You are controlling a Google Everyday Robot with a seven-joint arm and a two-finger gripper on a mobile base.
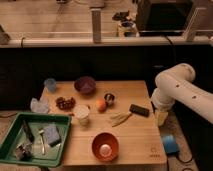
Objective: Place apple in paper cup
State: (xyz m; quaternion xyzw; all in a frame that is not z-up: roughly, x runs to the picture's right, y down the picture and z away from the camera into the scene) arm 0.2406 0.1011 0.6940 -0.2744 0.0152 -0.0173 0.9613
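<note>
In the camera view, the claw [161, 118] hangs from the white arm at the right edge of the worktop [135, 145], pointing down, moving left, still clear of the objects; I cannot tell whether it is open or closed, but it does not carry the apple. The apple [101, 104] rests on the worktop well apart from the claw, off to its left, just beside a small metal cup [109, 98]; the paper cup [81, 114] stands upright just beyond the apple, farther from the claw, its mouth up and so ready to receive the fruit. A black block [138, 110] lies between claw and apple; I judge my reach should pass above it; the grasp is not yet begun.
</note>
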